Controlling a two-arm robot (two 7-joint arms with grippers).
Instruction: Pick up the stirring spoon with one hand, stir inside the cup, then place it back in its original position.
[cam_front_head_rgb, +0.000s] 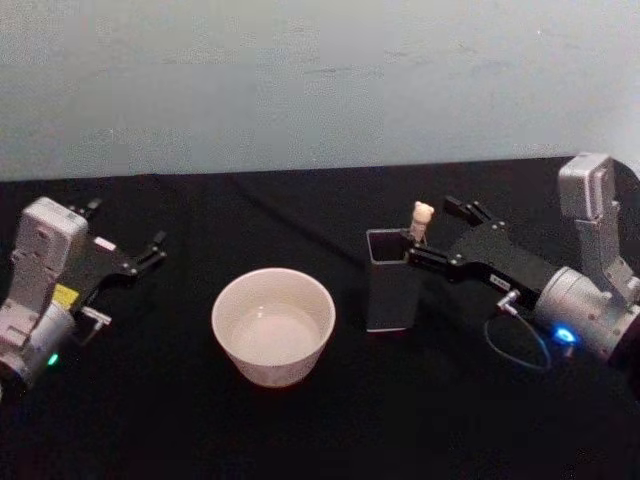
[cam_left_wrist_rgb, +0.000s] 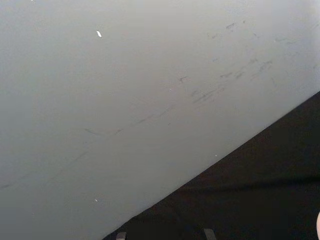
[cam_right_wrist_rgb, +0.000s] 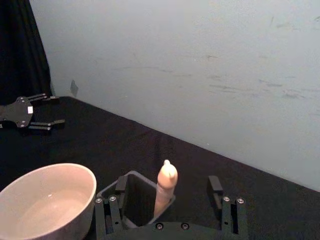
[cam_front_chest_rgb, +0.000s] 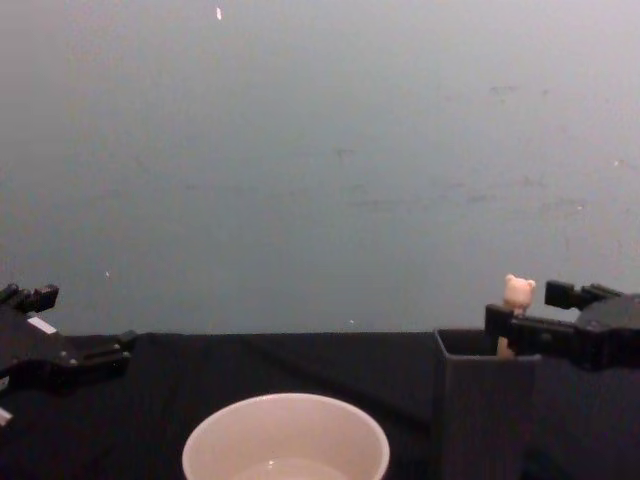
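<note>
The stirring spoon (cam_front_head_rgb: 421, 220) stands upright in a dark grey square holder (cam_front_head_rgb: 390, 285), its bear-head knob (cam_front_chest_rgb: 517, 292) poking above the rim. My right gripper (cam_front_head_rgb: 443, 233) is level with that knob and open, one finger on each side of the spoon (cam_right_wrist_rgb: 166, 186), with gaps to both fingers (cam_right_wrist_rgb: 215, 186). The wide cream-white cup (cam_front_head_rgb: 273, 325) sits left of the holder, apart from it, and looks to hold a little clear liquid. My left gripper (cam_front_head_rgb: 140, 255) rests open at the far left of the table, well away from the cup.
A black cloth (cam_front_head_rgb: 330, 430) covers the table, and a pale grey wall (cam_front_head_rgb: 320, 80) runs close behind it. A blue cable (cam_front_head_rgb: 520, 345) loops beside the right wrist. The left gripper (cam_right_wrist_rgb: 30, 112) also appears beyond the cup (cam_right_wrist_rgb: 47, 205) in the right wrist view.
</note>
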